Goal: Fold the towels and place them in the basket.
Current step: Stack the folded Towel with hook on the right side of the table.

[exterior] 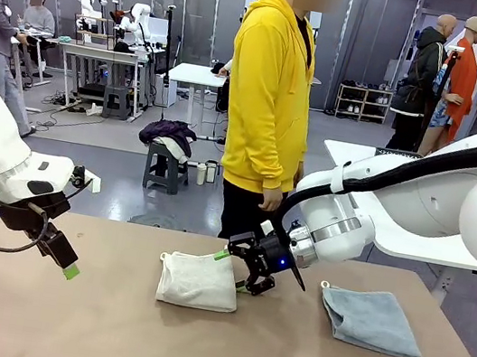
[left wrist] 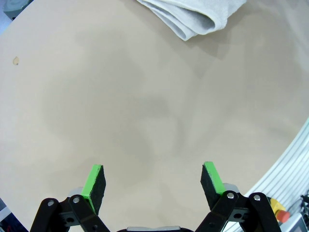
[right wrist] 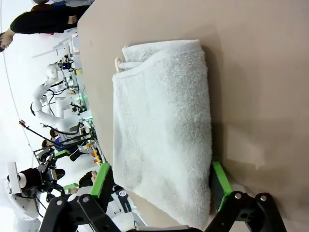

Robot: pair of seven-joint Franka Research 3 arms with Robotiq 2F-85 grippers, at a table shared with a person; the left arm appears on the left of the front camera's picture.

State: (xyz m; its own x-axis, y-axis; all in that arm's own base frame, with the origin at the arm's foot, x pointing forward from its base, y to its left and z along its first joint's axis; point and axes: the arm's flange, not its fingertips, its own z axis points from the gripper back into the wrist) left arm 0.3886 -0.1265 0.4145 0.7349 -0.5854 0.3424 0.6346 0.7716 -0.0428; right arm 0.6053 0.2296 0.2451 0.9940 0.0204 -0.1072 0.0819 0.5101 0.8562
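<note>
A cream-white towel (exterior: 199,280) lies folded in the middle of the table. My right gripper (exterior: 235,272) is open at its right edge, low over the table. In the right wrist view the cream towel (right wrist: 161,130) runs lengthwise between the green pads (right wrist: 217,183), and the right gripper (right wrist: 159,186) stands astride its near end. A pale grey-blue towel (exterior: 373,318) lies folded further right. My left gripper (exterior: 66,267) hovers over the table's left side, apart from both towels. The left gripper (left wrist: 152,181) is open over bare tabletop, with the cream towel's corner (left wrist: 193,17) far ahead. The basket is out of view.
A person in a yellow hoodie (exterior: 270,101) stands at the far side of the brown table (exterior: 105,321), hands down. The table's rounded edge (left wrist: 285,145) runs close to the left gripper. Bare tabletop lies in front of both towels.
</note>
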